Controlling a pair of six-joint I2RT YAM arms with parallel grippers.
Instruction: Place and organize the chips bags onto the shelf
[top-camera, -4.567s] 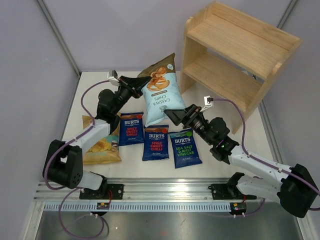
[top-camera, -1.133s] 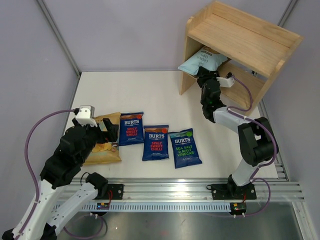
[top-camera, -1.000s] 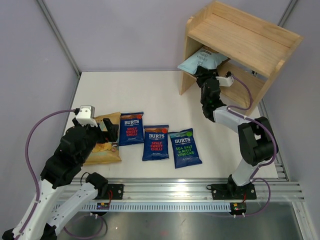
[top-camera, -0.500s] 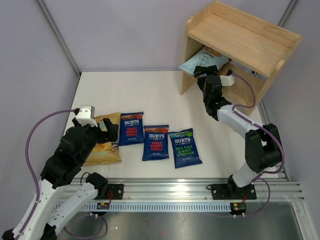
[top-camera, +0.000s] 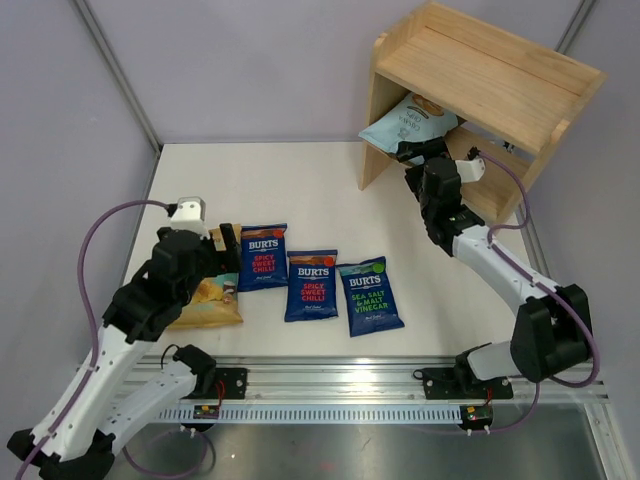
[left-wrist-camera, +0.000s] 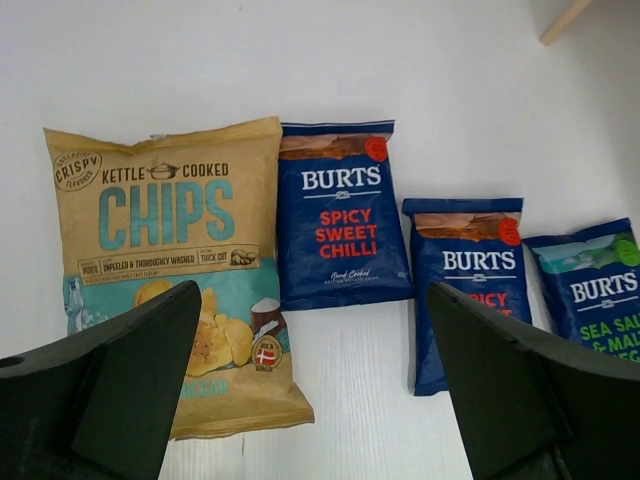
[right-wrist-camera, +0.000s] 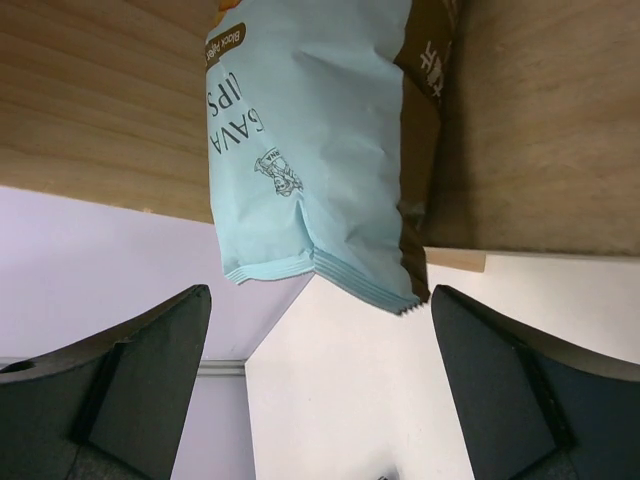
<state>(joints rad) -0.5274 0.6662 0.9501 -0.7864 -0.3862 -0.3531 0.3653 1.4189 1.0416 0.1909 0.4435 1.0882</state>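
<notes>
Right claw (right-wrist-camera: 320, 297): spread to full width, holding nothing; neither finger touches the bag.
Pale-blue crisp bag (right-wrist-camera: 310, 150): directly ahead of the right claw, lying slanted on the lower tier of the light unpainted wooden 2-tier shelf (top-camera: 480, 75). Its crimped seam overhangs the tier's edge toward the claw.
Left claw (left-wrist-camera: 312, 290): spread to full width, empty, hovering above the white bench (top-camera: 300, 190).
Large yellow-and-teal "Kettle Cooked Chips" bag (left-wrist-camera: 170, 250): below the left claw, on its left-finger side, flat on the bench.
Dark-blue red-lettered "Burts" bag (left-wrist-camera: 340, 220): ahead of the left claw's centre, edge touching the yellow-and-teal bag.
Second red-lettered "Burts" bag (left-wrist-camera: 470, 280): on the right-finger side, just beside the first.
Green-lettered "Burts" bag (left-wrist-camera: 590, 290): beyond the right finger, partly out of view.
Progress (judged): 1 of 5 bags shelved; 4 remain on the bench.
Hazard 1: the overhanging seam lies close to the right claw. A sideways withdrawal could snag it and drag the bag off the tier.
Hazard 2: the slanted bag takes extra width, which may crowd later bags.
Hazard 3: the 2 bags under the left claw touch. A descent centred on their shared edge could pinch both.
Hazard 4: flat, slick bags may slip from a shallow grip.
</notes>
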